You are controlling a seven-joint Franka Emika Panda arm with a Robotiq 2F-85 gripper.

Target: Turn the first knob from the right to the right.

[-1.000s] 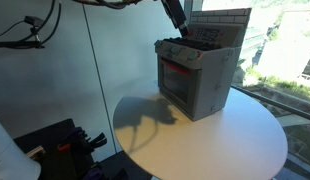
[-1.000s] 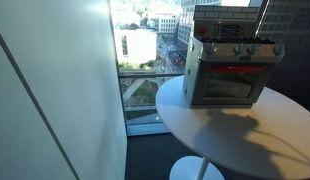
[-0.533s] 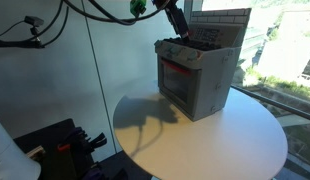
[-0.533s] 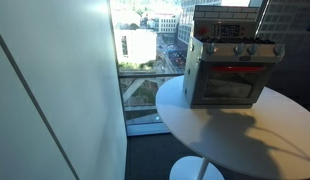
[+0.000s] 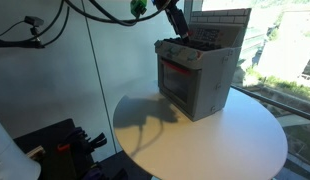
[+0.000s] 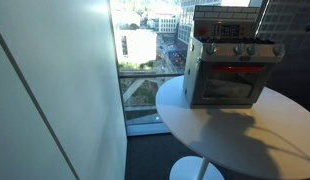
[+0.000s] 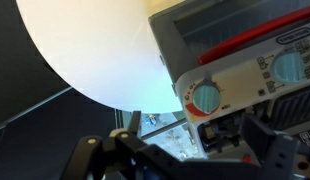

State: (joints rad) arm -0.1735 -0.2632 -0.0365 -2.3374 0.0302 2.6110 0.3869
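Exterior view, from the table's side: toy stove (image 5: 200, 75) standing on a round white table (image 5: 235, 145). The gripper (image 5: 181, 32) hangs above the stove's top; its jaws are wide open.

Exterior view, facing the stove front: a row of knobs along the top edge, with the rightmost knob (image 6: 276, 48) at the end, nothing touching it.

Wrist view: blue knob (image 7: 205, 97) on the white control panel (image 7: 245, 75), with dark, blurred gripper parts below.
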